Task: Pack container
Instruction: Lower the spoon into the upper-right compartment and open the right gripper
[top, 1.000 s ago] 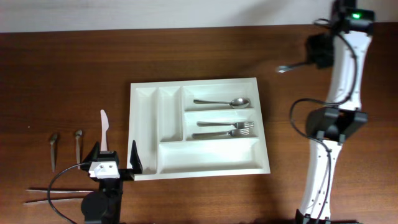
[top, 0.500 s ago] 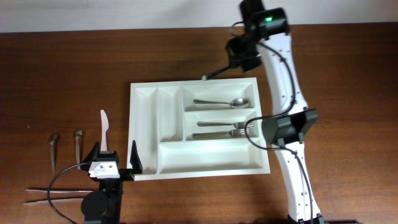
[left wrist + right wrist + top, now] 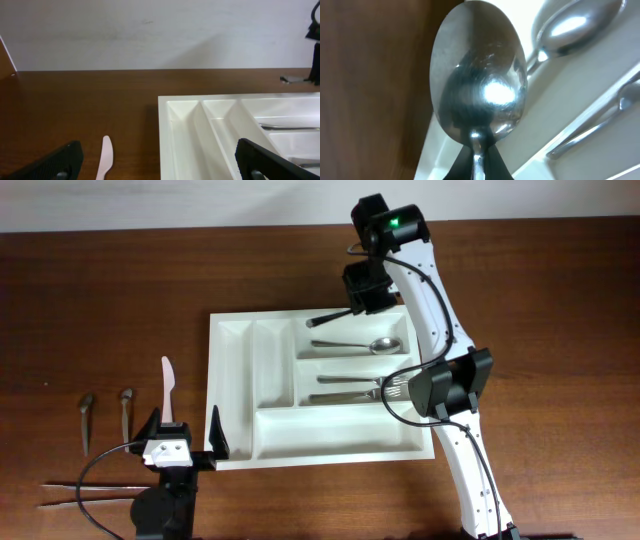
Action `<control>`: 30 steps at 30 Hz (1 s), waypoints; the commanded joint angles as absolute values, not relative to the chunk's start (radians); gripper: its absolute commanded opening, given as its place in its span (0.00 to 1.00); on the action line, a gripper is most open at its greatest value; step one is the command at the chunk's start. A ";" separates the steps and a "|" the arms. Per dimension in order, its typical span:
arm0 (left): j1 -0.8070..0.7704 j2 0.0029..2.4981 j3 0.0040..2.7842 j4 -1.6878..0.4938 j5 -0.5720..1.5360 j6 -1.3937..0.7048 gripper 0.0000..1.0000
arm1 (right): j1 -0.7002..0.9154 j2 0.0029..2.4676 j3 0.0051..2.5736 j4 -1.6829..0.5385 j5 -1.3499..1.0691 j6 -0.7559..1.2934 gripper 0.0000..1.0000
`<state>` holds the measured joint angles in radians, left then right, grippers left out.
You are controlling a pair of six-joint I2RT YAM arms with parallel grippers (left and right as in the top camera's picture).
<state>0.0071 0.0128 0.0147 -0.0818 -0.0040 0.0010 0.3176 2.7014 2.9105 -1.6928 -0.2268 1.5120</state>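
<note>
The container [image 3: 335, 432] is a white compartment tray in the middle of the table, also seen in the left wrist view [image 3: 200, 130] and in the right wrist view [image 3: 580, 100]. My right gripper [image 3: 351, 309] hangs over its back edge, shut on the handle of a metal spoon [image 3: 325, 316]. The right wrist view shows that spoon's bowl [image 3: 479, 75] above the tray's rim, with the gripper [image 3: 478, 162] closed on its neck. Near the tray's front left corner my left gripper [image 3: 183, 430] [image 3: 162, 165] stands open and holds nothing.
One spoon [image 3: 360, 343] lies in the tray's upper short slot and forks [image 3: 360, 387] lie in the slot below it. A white plastic knife [image 3: 167, 385] [image 3: 105, 157] lies left of the tray. Further left are two small dark utensils [image 3: 86, 420] and chopsticks [image 3: 90, 492].
The right arm has swung from the far right of the table to over the tray's back edge, carrying the spoon. The left arm has stayed still.
</note>
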 commanded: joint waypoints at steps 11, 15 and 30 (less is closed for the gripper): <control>0.010 0.006 0.009 -0.083 0.003 0.016 0.99 | 0.317 2.655 2.764 -1.699 -0.198 1.633 0.06; 0.010 0.006 0.009 -0.083 0.003 0.016 0.99 | 0.304 2.655 2.759 -1.699 -0.193 1.632 0.13; 0.010 0.006 0.009 -0.083 0.003 0.016 0.99 | 0.163 2.639 2.902 -1.692 -0.181 1.159 0.21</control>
